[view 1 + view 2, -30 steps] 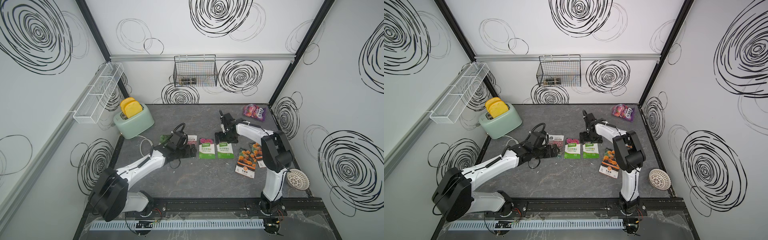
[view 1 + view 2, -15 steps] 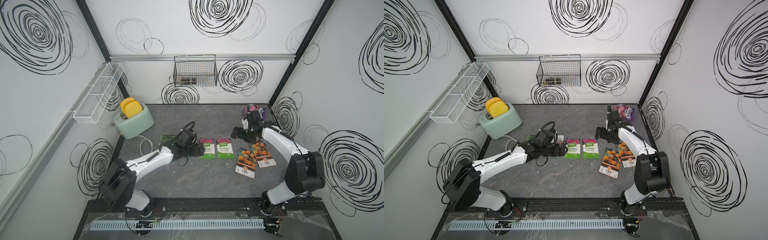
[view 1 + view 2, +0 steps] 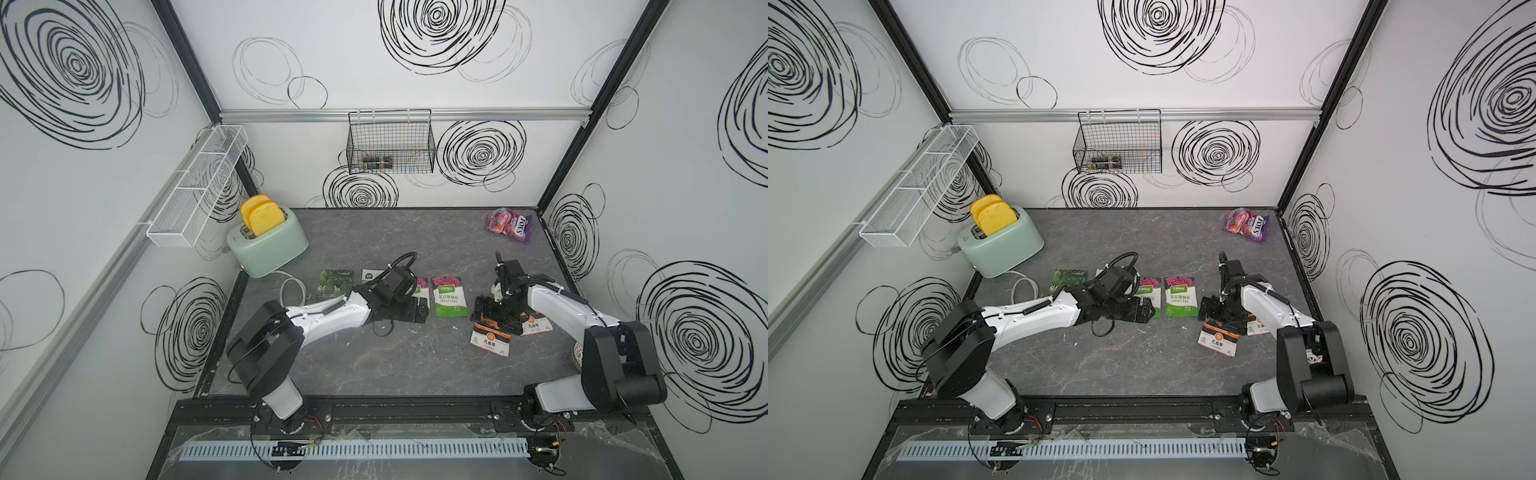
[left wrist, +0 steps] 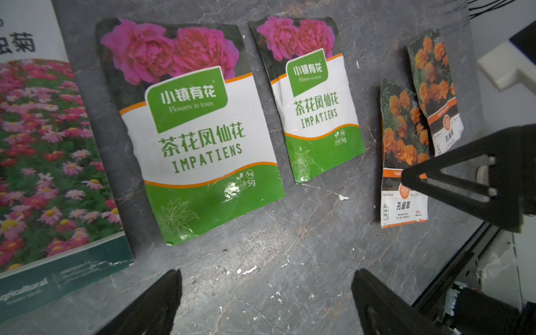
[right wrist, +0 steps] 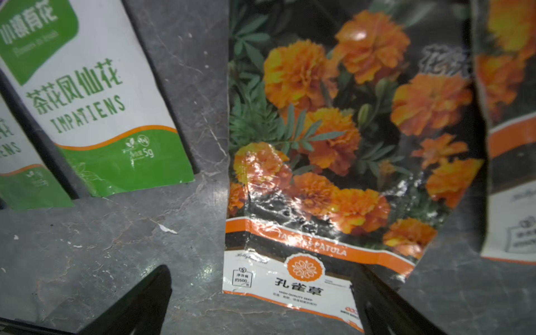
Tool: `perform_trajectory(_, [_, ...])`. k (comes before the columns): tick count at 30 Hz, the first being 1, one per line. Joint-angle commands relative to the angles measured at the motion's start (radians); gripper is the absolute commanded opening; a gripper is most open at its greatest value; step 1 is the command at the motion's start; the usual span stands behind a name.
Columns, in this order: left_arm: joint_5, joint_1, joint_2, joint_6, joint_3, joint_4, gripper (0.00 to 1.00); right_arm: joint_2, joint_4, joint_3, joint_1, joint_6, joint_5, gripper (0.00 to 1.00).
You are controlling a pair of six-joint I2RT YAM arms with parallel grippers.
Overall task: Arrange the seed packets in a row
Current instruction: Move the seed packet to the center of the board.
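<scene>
**Right gripper over skewed marigold packet; right-hand end of row unfinished**

Tabletop (image 3: 415,365): grey, marbled. All six seed packets lie flat on it in a band across the middle. A purple candy bag (image 3: 509,224) sits well apart in the far corner and is no part of the job.

Row as found, from the robot's left: dark green packet (image 3: 335,282); daisy-field packet (image 4: 43,159), largely under the left arm in both top views; two impatiens packets (image 4: 197,130), side by side and roughly parallel. These four read as placed. The two marigold packets beyond them do not: both are tilted off the row's line and appear to overlap along one edge.

Left gripper (image 4: 266,290): spread wide, empty, over bare table just in front of the impatiens pair.

Right gripper (image 5: 261,290): spread wide, nothing held, low over the nearer marigold packet (image 5: 333,145). It is clearly the closer arm; the left is well apart from this packet.

Governing relation: the packet lies directly beneath the right gripper, label end nearest the fingertips, long axis slanted against the impatiens packets. One finger (image 5: 139,304) is over bare table beside a long edge, the other above the label corner. Judgement: the next move must square that axis and clear the second marigold packet (image 5: 507,116).
</scene>
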Motion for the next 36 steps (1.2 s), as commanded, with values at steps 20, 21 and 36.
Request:
perform_trajectory(20, [0.061,0.025,0.026,0.071,0.044,0.025,0.96,0.345,-0.017,0.262,-0.047,-0.172,0.047,0.98])
perform_trajectory(21, [0.062,0.025,0.028,0.074,0.047,0.022,0.96,0.363,-0.022,0.285,-0.051,-0.184,0.053,0.98])
perform_trajectory(36, [0.062,0.001,0.059,0.112,0.119,0.004,0.96,0.396,-0.036,0.581,-0.084,-0.214,0.032,0.98])
